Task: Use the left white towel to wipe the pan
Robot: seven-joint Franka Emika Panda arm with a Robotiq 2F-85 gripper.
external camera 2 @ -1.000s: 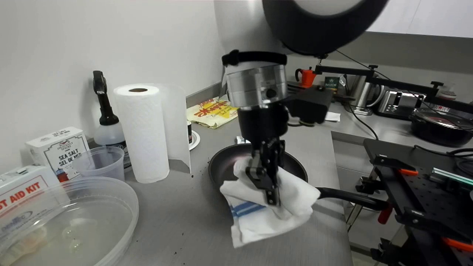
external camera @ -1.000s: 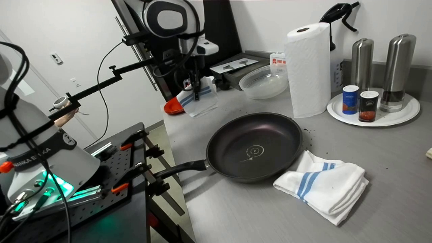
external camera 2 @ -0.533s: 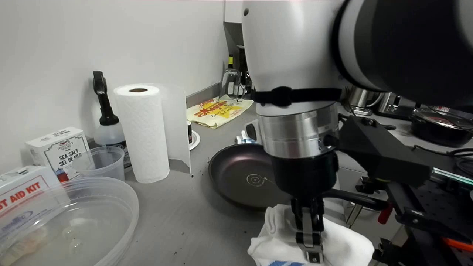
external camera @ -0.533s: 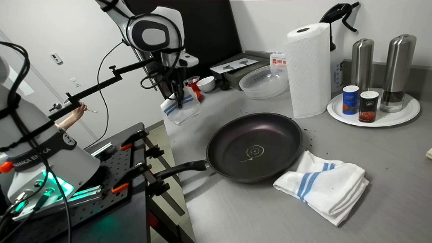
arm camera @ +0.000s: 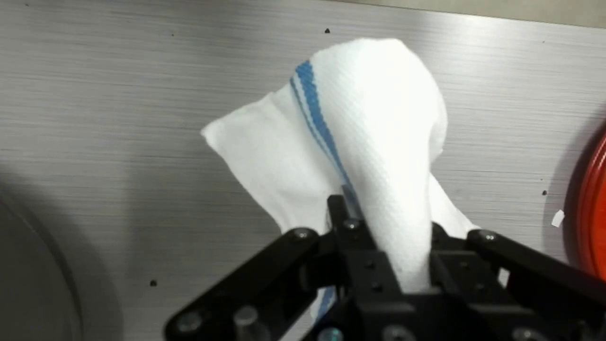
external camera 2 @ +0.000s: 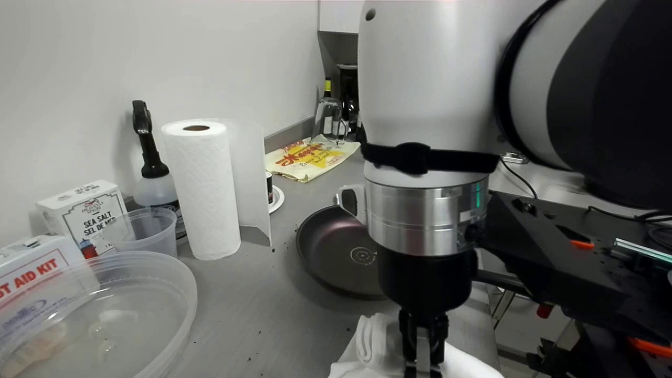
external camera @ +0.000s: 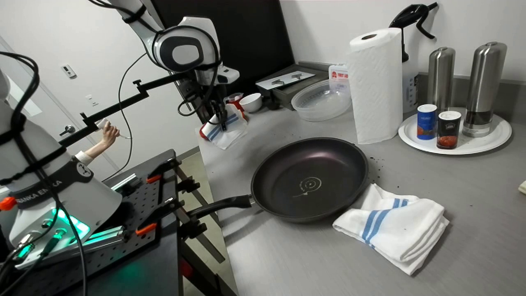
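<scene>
My gripper [external camera: 223,126] is shut on a white towel with blue stripes [external camera: 233,130]. In the wrist view the bunched towel [arm camera: 388,104] stands up between the fingers [arm camera: 350,232] and hangs out on both sides. The black pan [external camera: 308,181] rests on the counter with its handle toward the robot base; it is bare inside. The gripper and towel are beside the pan, apart from it, near the counter's edge. The pan's rim [arm camera: 52,246] shows at the left of the wrist view. In an exterior view the arm hides part of the pan [external camera 2: 336,257]. Whether the towel touches the counter is unclear.
A second folded white towel [external camera: 407,234] lies against the pan's far side. A paper towel roll [external camera: 376,86], a clear tub [external camera: 320,102], a white bowl [external camera: 251,102] and a plate with grinders [external camera: 485,144] stand around. A red dish [arm camera: 594,208] is right of the towel.
In an exterior view my gripper, shut on the towel, swung left toward the counter's edge, then shifted slightly right. In the other view it moved lower and right, uncovering more of the pan.
</scene>
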